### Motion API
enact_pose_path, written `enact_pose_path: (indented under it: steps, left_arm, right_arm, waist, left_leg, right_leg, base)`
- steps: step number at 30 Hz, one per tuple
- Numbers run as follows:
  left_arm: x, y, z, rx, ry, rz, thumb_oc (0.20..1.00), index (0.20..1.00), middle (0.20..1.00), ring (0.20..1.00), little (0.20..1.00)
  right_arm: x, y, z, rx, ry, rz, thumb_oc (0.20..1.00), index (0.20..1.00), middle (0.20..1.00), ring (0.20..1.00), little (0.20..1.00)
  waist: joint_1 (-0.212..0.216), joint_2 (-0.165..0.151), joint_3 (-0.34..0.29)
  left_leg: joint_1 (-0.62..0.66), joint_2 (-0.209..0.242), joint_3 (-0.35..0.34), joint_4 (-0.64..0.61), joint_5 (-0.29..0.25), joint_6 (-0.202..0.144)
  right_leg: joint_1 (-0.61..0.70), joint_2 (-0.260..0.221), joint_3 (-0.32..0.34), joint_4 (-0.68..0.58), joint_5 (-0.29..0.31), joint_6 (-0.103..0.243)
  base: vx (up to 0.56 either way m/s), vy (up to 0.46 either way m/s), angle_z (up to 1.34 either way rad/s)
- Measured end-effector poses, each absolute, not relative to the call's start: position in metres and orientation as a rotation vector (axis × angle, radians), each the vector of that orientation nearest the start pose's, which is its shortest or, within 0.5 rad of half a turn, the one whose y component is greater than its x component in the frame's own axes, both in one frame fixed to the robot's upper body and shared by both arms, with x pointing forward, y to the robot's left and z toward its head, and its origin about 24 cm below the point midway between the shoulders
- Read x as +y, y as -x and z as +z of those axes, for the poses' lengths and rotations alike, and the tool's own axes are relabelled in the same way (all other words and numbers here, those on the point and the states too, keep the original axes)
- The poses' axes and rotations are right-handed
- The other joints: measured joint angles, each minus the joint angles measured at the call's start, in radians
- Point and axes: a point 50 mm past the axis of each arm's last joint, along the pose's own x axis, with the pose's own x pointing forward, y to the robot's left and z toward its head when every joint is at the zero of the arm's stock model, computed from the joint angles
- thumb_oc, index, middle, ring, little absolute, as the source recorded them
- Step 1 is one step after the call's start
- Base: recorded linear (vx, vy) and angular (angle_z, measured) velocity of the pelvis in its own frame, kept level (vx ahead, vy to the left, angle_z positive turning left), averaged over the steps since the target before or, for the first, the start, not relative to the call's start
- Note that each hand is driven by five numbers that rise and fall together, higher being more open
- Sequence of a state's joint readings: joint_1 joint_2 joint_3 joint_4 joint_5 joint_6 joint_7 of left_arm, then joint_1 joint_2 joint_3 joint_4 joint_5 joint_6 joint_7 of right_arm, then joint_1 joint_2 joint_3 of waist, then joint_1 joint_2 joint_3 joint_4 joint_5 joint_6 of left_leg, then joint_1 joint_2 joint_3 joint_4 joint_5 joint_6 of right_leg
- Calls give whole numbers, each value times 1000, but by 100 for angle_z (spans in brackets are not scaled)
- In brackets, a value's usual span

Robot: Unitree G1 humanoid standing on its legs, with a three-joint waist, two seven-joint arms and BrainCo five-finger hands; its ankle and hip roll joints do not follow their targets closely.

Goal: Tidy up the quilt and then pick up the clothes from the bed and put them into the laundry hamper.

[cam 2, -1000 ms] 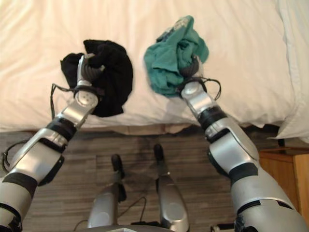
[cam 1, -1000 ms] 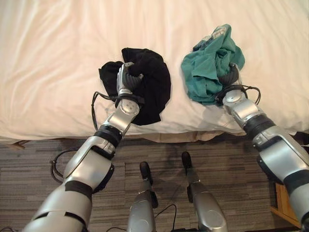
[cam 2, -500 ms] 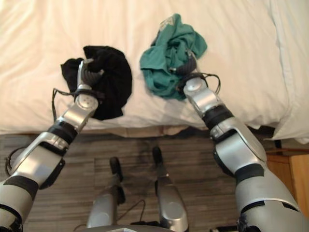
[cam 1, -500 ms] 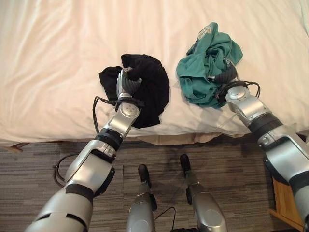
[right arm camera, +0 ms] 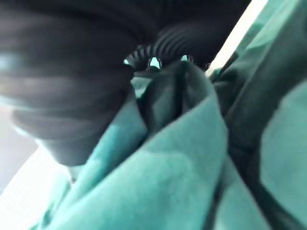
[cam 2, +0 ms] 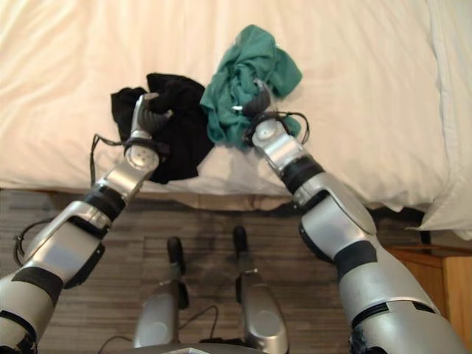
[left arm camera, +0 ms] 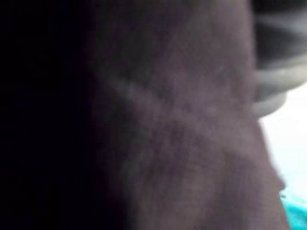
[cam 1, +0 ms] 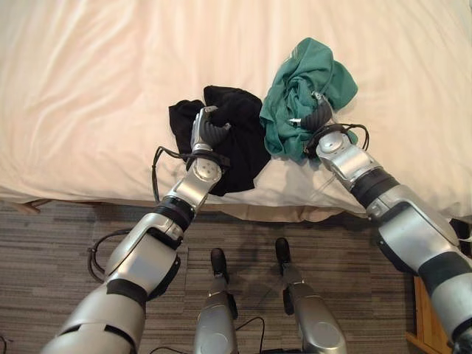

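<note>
A crumpled black garment lies near the front edge of the bed, on the cream quilt. My left hand sits on its left part with fingers curled into the cloth, and dark fabric lies right against that wrist's camera. A bunched teal garment rests just right of the black one, touching it. My right hand rests on its lower part with fingers still spread, and teal folds press against the hand's dark cover.
The quilt is spread fairly smooth with light creases. A white pillow or quilt fold lies at the bed's right end. A wooden nightstand stands at lower right. Grey plank floor runs along the bed's front edge.
My right hand has dragged the teal garment left until it touches the black one. The left hand and black garment have shifted a little right. The view has moved slightly too.
</note>
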State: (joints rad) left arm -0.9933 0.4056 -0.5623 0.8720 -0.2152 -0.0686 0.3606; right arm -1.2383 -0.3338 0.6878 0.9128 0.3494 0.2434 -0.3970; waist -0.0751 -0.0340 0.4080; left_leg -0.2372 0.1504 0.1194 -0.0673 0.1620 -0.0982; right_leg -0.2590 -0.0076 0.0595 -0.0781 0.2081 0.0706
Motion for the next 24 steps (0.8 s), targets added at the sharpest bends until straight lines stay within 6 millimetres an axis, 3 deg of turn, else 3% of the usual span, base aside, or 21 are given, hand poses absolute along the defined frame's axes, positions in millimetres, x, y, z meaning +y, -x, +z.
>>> enact_pose_path:
  steps: [12, 17, 19, 21, 23, 24]
  left_arm:
    - [146, -404, 160, -211, -506, 68, 200, 200, 200, 200, 200]
    - [153, -389, 157, -288, -246, 67, 200, 200, 200, 200, 200]
    - [154, -365, 156, -372, -143, 32, 200, 200, 200, 200, 200]
    - [157, -341, 147, -388, -58, 28, 200, 200, 200, 200, 200]
    - [160, -313, 138, -390, 13, 43, 200, 200, 200, 200, 200]
    - [163, -298, 130, -376, 31, 50, 200, 200, 200, 200, 200]
  right_arm:
    - [-100, -419, 201, -86, 591, -113, 200, 200, 200, 200, 200]
    - [-102, -410, 196, -169, 321, -36, 200, 200, 200, 200, 200]
    - [-111, -389, 192, -260, 202, 43, 200, 200, 200, 200, 200]
    - [-119, -364, 174, -274, 136, 93, 200, 200, 200, 200, 200]
    - [-123, -332, 149, -258, 62, 122, 200, 200, 200, 200, 200]
    - [-128, -312, 124, -209, 34, 145, 200, 200, 200, 200, 200]
  waist:
    - [0, 0, 0]
    - [2, 0, 0]
    - [7, 1, 0]
    - [21, 1, 1]
    - [21, 2, 1]
    - [21, 2, 1]
  left_leg:
    - [-5, -1, 1, 8, 0, 0]
    - [-2, 0, 1, 5, 0, 0]
    - [7, -1, 1, -7, 0, 0]
    - [36, -1, 3, -14, -1, 1]
    - [76, -3, 2, -14, -8, 3]
    - [113, -5, 3, -15, -24, 6]
  right_leg:
    - [-1, -2, -1, 0, 0, -1]
    - [1, -1, 0, -1, 0, -1]
    - [5, 0, 1, -1, -4, -6]
    - [30, 1, 1, -1, -8, -11]
    - [74, -7, -2, -1, -25, -9]
    - [110, -9, -2, -1, -37, -9]
  base:
    - [0, 0, 0]
    - [43, -32, 0]
    - [96, 13, 0]
    - [119, 74, 0]
    - [104, 118, 8]
    - [56, 73, 9]
